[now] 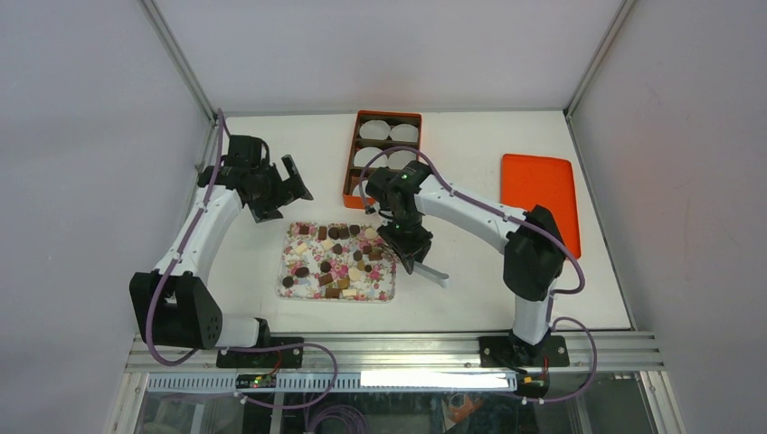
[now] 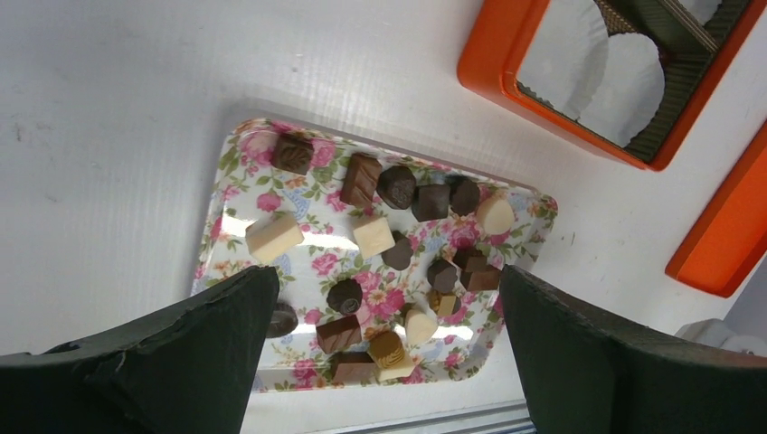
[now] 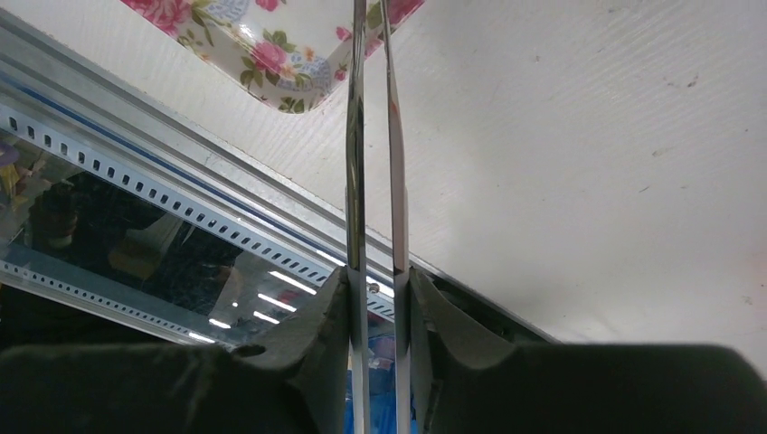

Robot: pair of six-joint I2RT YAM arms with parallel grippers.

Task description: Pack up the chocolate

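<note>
Chocolate point(image 2: 373, 235) lies loose on the floral tray point(image 2: 231, 194). We find the right jaws clamped on metal tongs point(image 3: 355, 136) beside the tray, evidently to pick small pieces. The left jaws stand wide apart near its far corner.

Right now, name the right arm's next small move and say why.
Probably swing the right gripper so its metal tongs come over the floral tray, above one chocolate. The gripper clamps the tongs, whose blades show nothing between them, while the paper cups in the orange box look empty.
</note>
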